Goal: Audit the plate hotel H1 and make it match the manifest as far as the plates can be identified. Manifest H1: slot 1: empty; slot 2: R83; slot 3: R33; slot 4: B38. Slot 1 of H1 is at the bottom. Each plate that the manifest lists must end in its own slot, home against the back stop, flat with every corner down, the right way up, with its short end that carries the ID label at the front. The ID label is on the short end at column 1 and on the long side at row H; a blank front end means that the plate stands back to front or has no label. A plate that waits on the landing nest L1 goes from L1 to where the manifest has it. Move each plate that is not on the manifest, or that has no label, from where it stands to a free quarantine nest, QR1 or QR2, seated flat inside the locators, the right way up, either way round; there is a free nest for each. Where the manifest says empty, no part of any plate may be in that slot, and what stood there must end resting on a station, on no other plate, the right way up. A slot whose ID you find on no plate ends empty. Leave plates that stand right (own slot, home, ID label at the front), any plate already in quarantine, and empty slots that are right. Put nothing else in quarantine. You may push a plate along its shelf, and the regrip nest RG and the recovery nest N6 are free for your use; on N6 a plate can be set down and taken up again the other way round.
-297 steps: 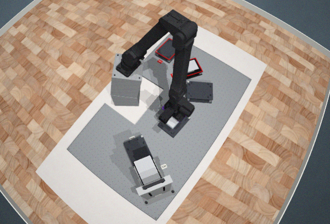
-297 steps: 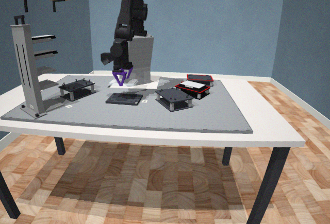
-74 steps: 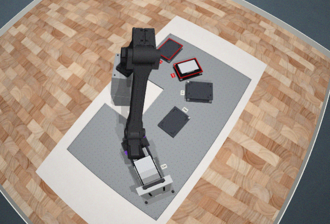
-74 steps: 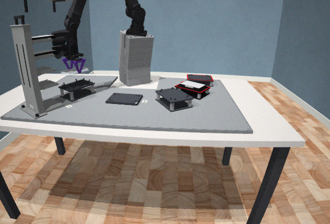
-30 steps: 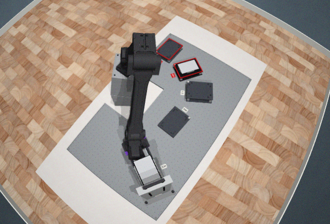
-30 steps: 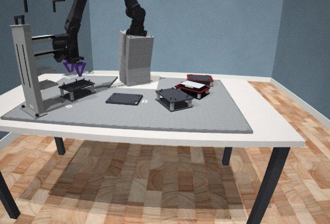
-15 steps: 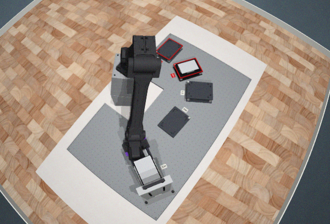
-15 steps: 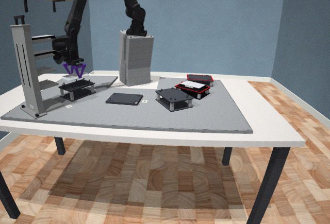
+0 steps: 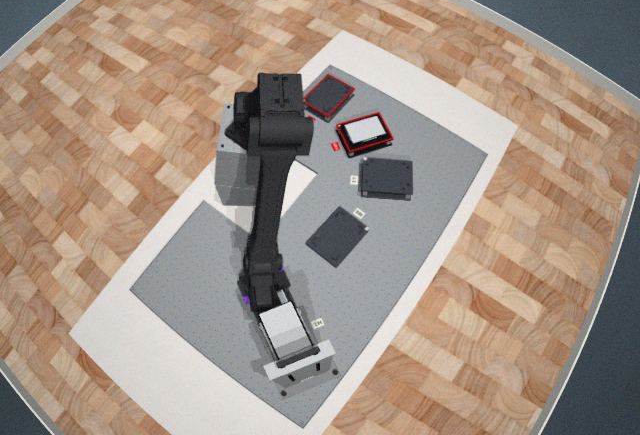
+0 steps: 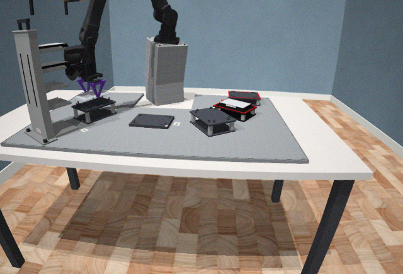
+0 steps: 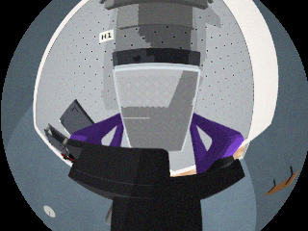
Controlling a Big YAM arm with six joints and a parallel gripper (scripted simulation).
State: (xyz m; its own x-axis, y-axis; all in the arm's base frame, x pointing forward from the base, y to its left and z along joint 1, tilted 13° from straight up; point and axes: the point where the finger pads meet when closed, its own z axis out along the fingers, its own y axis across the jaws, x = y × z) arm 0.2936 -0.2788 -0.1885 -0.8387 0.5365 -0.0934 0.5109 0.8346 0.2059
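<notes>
The plate hotel H1 (image 10: 32, 82) stands at the left of the grey mat. Its top shelf holds a white plate (image 9: 283, 329), and the shelf below it holds another plate (image 10: 53, 65). The two lower shelves look bare. My gripper (image 10: 90, 90) points down just in front of the hotel, with its purple fingers wide apart. They are shut on the long sides of a light grey plate (image 11: 154, 110). The plate is flat, a little above a black nest (image 10: 93, 105). I cannot read any label on it. In the top view the arm hides the gripper.
Two red-edged quarantine nests lie at the far right: one bare (image 9: 328, 97), one with a white plate (image 9: 364, 133). A raised black nest (image 9: 386, 177) and a flat dark nest (image 9: 336, 236) sit mid-mat. The arm's grey pedestal (image 10: 165, 72) stands behind.
</notes>
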